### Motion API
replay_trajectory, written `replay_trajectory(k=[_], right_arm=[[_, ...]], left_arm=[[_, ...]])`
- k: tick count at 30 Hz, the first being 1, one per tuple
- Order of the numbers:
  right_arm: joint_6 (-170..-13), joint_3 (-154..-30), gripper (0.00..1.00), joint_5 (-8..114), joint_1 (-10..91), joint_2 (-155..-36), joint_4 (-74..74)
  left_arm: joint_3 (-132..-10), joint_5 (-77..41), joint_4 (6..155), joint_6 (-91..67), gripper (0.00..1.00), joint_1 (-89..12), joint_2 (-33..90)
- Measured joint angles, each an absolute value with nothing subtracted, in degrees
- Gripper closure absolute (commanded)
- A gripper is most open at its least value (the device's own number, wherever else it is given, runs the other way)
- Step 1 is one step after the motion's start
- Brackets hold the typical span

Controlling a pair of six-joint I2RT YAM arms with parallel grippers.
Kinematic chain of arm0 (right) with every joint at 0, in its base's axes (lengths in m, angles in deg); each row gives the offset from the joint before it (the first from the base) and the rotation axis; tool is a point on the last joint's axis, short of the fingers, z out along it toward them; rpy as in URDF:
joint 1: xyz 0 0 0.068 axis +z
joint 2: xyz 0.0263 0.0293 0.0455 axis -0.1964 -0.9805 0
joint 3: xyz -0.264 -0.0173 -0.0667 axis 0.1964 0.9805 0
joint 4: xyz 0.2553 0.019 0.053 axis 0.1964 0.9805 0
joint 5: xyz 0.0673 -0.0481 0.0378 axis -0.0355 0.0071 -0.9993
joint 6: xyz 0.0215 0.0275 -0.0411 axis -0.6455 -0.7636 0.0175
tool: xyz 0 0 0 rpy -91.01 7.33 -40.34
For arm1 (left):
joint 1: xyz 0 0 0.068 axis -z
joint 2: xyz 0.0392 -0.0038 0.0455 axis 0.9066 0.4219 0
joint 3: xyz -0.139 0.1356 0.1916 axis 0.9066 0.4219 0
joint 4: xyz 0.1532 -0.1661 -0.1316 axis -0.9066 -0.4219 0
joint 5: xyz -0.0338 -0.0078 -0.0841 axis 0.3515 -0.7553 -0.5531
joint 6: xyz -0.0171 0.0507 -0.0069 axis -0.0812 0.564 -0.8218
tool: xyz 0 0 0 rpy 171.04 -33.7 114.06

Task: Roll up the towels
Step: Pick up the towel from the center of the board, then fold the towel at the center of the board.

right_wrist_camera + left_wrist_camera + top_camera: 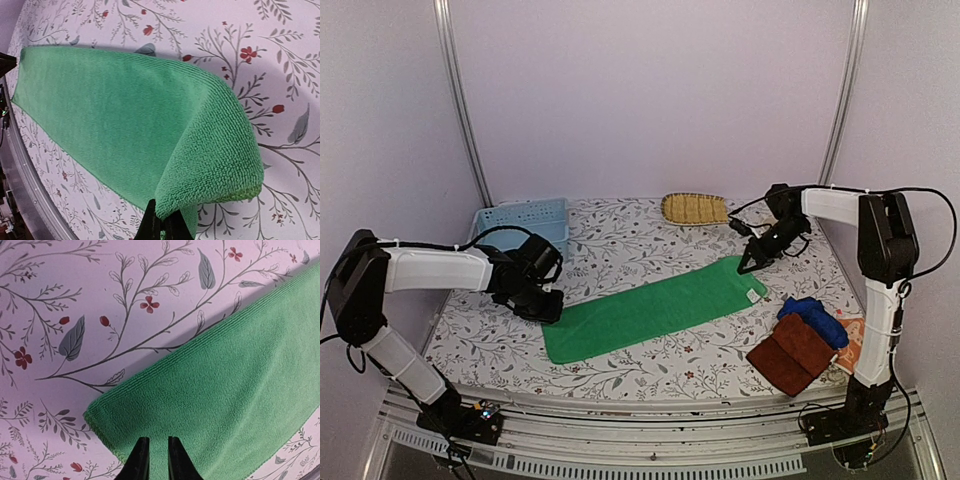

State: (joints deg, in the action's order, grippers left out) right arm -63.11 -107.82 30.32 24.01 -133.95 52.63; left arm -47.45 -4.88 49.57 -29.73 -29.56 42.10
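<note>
A long bright green towel (655, 305) lies spread diagonally across the middle of the table. My right gripper (749, 266) is shut on its far right corner. In the right wrist view that corner (215, 165) is lifted and curled over, pinched between the black fingers of my right gripper (164, 214). My left gripper (547, 305) hovers over the towel's left end (210, 390). Its fingers (140, 460) stand a narrow gap apart with nothing between them. A royal blue towel (813, 315), a dark reddish-brown towel (790, 355) and an orange towel (852, 335) lie piled at the right front.
A pale blue perforated basket (525, 222) stands at the back left, just behind the left arm. A yellow woven straw tray (693, 208) sits at the back centre. The floral tablecloth (630, 245) covers the table, with metal rails along the near edge.
</note>
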Motion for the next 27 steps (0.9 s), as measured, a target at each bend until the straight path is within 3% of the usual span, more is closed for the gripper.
replay_trajectory(k=[11,27], right_arm=[[-63.7,-110.7,0.97,9.5,26.3,-134.5,56.6],[-71.6,-117.6,0.97,-1.0,41.4,-142.2,51.6]], left_arm=[[-46.6,-4.0,49.0,-30.2,0.84,-29.6,42.1],[-43.5,-3.8,47.2,-33.4,0.84,-29.9,42.1]])
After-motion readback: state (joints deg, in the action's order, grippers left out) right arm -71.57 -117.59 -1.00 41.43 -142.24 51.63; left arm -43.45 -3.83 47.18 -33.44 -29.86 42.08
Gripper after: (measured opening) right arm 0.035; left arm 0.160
